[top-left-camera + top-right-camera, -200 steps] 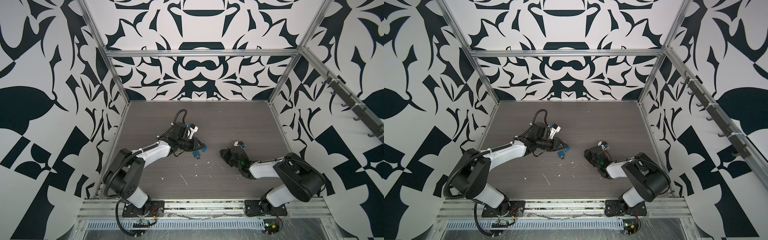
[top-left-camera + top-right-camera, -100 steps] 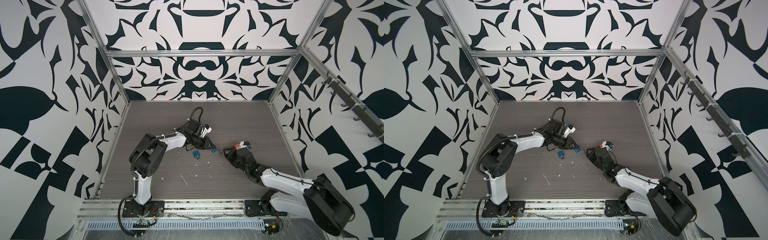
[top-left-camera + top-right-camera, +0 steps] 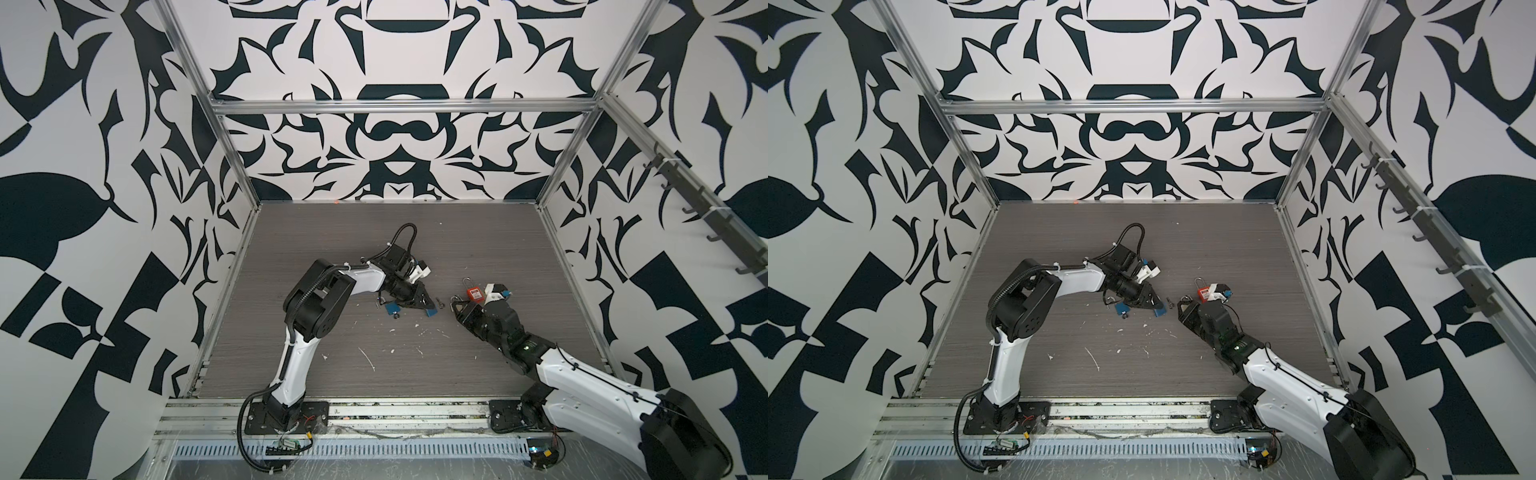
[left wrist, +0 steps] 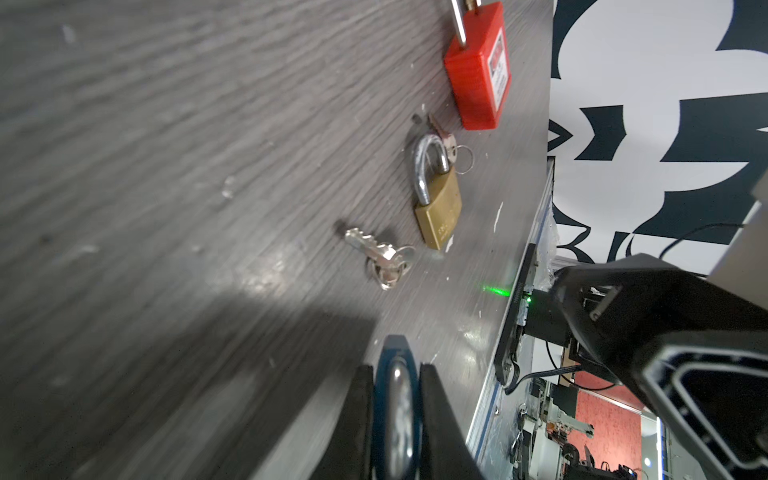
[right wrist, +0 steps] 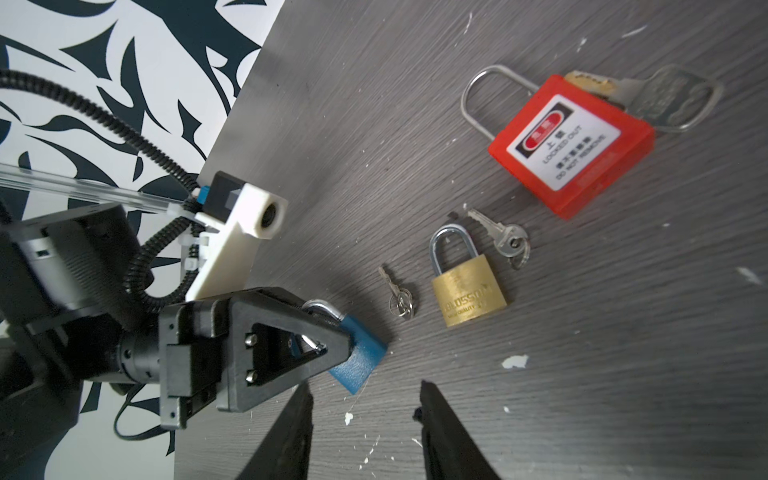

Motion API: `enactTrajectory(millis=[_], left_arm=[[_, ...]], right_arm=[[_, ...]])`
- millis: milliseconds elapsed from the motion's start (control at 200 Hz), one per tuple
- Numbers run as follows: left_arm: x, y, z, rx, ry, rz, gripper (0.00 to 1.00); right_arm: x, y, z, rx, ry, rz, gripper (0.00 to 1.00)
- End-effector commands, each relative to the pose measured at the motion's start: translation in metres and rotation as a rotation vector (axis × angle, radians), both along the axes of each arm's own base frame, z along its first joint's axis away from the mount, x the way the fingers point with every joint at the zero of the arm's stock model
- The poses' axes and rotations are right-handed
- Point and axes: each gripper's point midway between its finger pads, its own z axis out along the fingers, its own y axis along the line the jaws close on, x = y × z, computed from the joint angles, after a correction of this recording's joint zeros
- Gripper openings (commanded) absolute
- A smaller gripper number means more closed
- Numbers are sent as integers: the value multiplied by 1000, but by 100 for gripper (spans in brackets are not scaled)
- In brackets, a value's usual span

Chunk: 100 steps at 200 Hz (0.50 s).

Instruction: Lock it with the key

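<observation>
While the left gripper [image 4: 395,386] pinches the blue padlock [image 5: 361,353], the spread right gripper [image 5: 365,395] should straddle the small key [image 5: 395,291] squarely.

Left arm is folded at the elbow, wrist kept low. Left gripper [image 3: 424,307] is clamped on blue lock [image 5: 359,357]. Right arm is sharply folded, elbow out to the right, right gripper [image 5: 365,411] set part-open, empty.
</observation>
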Motion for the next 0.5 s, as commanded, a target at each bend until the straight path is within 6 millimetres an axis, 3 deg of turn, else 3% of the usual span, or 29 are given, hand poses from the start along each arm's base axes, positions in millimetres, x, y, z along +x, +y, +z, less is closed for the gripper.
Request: enactTrajectory(millis=[0,270,285,315,370,495], left_arm=[[3,-6,7,-21,-16,-33,19],[17,-3,-4,50,-68,-35,44],[19,-3,-4,59,-72,-30,48],[24,-1,-4,76,-83,-20,77],[32,2,2,86,-115,-5,99],[59,15,34,111,-253,74,100]], right_arm=[[2,8,9,11,-44,44,44],[2,25,2,2,-14,123,48],[2,26,2,1,-13,127,48],[2,28,3,-1,-15,134,49],[2,31,4,-10,-18,151,49],[2,41,9,-37,-29,197,48]])
